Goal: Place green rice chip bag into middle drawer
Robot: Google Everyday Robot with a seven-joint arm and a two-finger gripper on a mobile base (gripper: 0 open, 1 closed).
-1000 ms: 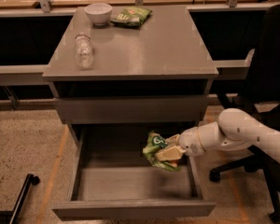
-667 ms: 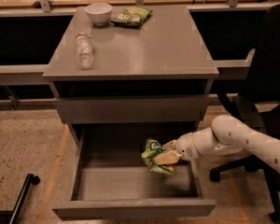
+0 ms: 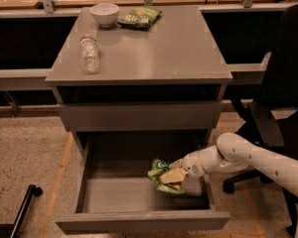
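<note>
Releasing green rice chip bag (image 3: pixel 159 170) from opening gripper (image 3: pixel 176 175) inside open middle drawer (image 3: pixel 114 196), nearing completion, finishing the release remaining

White arm (image 3: pixel 260 157), smooth rounded casing, bulbous joint tapering to a narrower wrist, pale gripper (image 3: pixel 178 171) at its tip, low over the drawer (image 3: pixel 119 195), right side

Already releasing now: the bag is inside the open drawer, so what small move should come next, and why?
Probably just keep opening the pincer. It is releasing the green rice chip bag within the open middle drawer, near its right wall and seemingly just above the floor, so a short drop should land it inside.
</note>
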